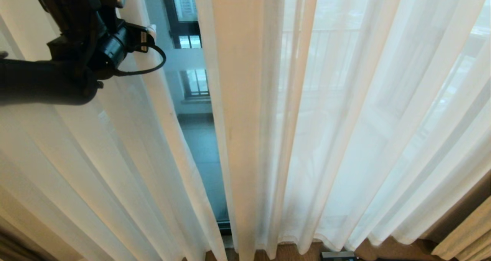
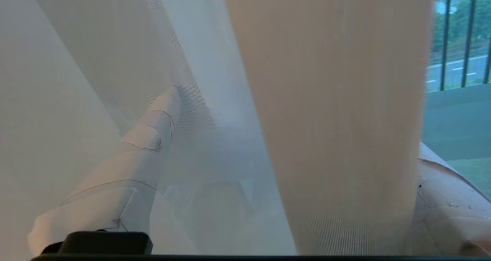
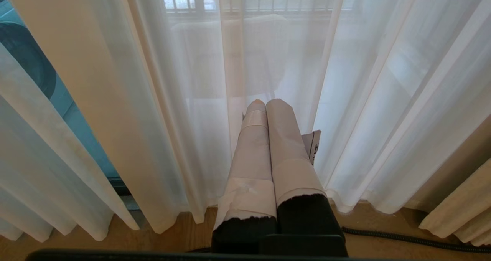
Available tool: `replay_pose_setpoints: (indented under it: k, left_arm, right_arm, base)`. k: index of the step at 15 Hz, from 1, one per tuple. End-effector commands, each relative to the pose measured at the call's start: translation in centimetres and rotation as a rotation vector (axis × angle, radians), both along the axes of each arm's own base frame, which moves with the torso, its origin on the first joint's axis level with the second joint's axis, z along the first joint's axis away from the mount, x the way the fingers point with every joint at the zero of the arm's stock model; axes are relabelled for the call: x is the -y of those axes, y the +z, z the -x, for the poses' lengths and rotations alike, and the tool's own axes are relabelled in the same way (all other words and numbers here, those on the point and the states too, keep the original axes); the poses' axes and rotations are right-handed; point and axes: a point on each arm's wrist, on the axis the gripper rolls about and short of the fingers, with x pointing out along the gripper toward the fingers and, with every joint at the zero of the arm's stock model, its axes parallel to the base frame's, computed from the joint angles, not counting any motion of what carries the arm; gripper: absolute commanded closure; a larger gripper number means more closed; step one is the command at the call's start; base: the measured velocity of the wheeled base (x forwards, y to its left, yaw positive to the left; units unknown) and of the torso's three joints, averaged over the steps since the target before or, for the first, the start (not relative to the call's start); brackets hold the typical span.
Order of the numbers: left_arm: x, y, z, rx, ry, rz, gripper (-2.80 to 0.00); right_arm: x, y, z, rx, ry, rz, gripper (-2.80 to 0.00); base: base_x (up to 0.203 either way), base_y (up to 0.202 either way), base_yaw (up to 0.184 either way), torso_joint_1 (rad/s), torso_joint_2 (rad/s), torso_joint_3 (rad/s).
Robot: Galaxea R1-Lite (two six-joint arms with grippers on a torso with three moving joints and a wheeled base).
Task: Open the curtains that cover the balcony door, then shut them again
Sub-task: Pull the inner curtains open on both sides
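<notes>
A: Nearest in, the right gripper (image 3: 264,103) is held level in front of the curtains (image 1: 345,138), fingers pressed flat together and holding nothing, well above the wooden floor (image 3: 184,234). It looks parked.

B: And the left gripper (image 1: 147,36)?

A: Up high at the hem of the left sheer panel (image 1: 126,146), beside the narrow gap between the two panels. Its wrist view shows the taped fingers (image 2: 153,134) spread wide with a fold of cloth (image 2: 337,119) hanging between them. I judge that placement is for catching the hem to drag it sideways; whether the cloth touches a pad, I can't say.

B: What lies beyond?

A: Through the gap, the balcony door (image 1: 191,111), glass with a dark frame. The wrist views show the black railing (image 2: 447,38) outside; the head view shows how little is opened.
</notes>
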Motion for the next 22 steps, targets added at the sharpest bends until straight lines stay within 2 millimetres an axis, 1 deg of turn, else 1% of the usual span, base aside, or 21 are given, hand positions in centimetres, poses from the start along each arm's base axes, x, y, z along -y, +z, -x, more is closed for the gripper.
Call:
replay_pose_setpoints:
  k: [1,2,5,6,10,14,16,19,22]
  left_arm:
    - [-0.2,-0.4,-0.4,-0.005,0.009,-0.002,-2.8]
    - [-0.7,-0.5,-0.5,-0.007,0.018,-0.002,-2.8]
    - [-1.1,-0.9,-0.9,-0.006,0.008,-0.002,-2.8]
    - [-1.1,-1.0,-1.1,0.008,0.005,0.002,0.0]
    - [-1.1,-1.2,-1.4,0.03,-0.001,0.021,0.0]
    - [-1.7,-1.0,-1.4,0.058,0.013,0.029,0.0]
    - [-2.2,-0.7,-1.3,0.072,0.022,0.031,0.0]
    - [-2.9,-0.2,-1.1,0.137,0.015,0.051,0.0]
    - [-3.3,0.7,-0.4,0.166,0.013,0.07,0.0]
  right_arm:
    - [0.0,0.0,0.0,0.0,0.001,0.001,0.0]
    - [0.0,0.0,0.0,0.0,0.001,0.001,0.0]
    - [0.0,0.0,0.0,0.0,0.001,0.001,0.0]
    - [0.0,0.0,0.0,0.0,0.001,0.0,0.0]
    - [0.0,0.0,0.0,0.0,0.001,0.001,0.0]
    - [0.0,0.0,0.0,0.0,0.001,0.001,0.0]
    - [0.0,0.0,0.0,0.0,0.001,0.001,0.0]
    - [0.0,0.0,0.0,0.0,0.001,0.0,0.0]
    - [0.0,0.0,0.0,0.0,0.001,0.001,0.0]
  base:
    - [0.0,0.0,0.0,0.0,0.0,0.0]
    - [0.0,0.0,0.0,0.0,0.0,0.0]
    - [0.0,0.0,0.0,0.0,0.0,0.0]
    - [0.0,0.0,0.0,0.0,0.0,0.0]
    - [0.0,0.0,0.0,0.0,0.0,0.0]
    - [0.0,0.0,0.0,0.0,0.0,0.0]
    - [0.0,0.0,0.0,0.0,0.0,0.0]
    - [0.0,0.0,0.0,0.0,0.0,0.0]
    - [0.0,0.0,0.0,0.0,0.0,0.0]
